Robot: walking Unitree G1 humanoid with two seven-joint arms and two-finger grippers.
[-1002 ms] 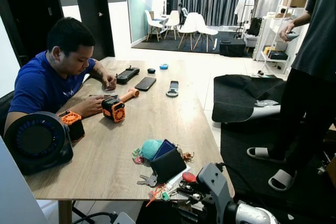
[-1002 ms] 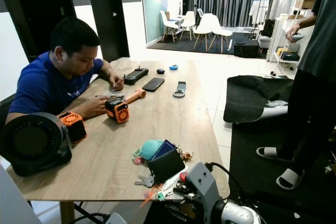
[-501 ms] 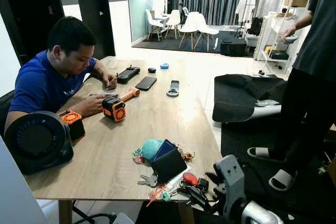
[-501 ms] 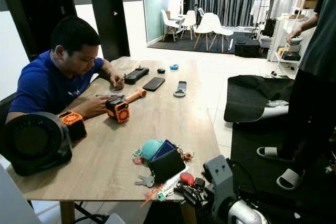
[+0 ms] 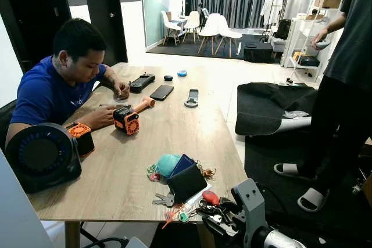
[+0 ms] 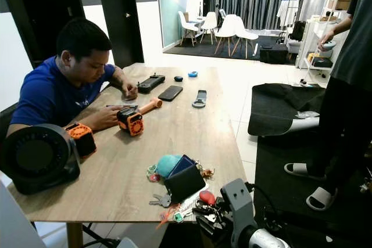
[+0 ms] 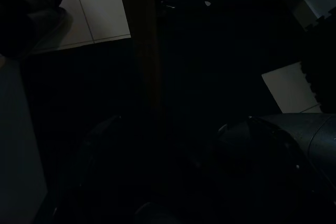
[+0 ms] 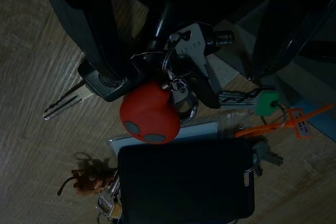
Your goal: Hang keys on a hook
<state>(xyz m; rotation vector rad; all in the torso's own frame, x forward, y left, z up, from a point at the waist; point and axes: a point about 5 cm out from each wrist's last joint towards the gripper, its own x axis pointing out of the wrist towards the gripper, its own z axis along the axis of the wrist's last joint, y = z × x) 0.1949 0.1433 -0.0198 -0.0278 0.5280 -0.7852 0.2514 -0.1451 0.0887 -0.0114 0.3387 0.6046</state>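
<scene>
The right arm reaches low over the table's [image 5: 116, 172] near edge. Its gripper [image 8: 178, 61] is spread, fingers straddling the keys [image 8: 173, 85] lying there, beside a wallet [image 8: 186, 182].

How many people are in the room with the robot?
2. One person in a blue shirt sits at the table's left side. Another person in dark clothes stands on the right, partly cut off; others may be hidden.

My right gripper [image 5: 216, 220] sits at five o'clock in the head view, wrist bent inward, fingers [image 8: 93, 35] spread wide apart. My left arm hangs idle, its gripper probably down in shadow.
</scene>
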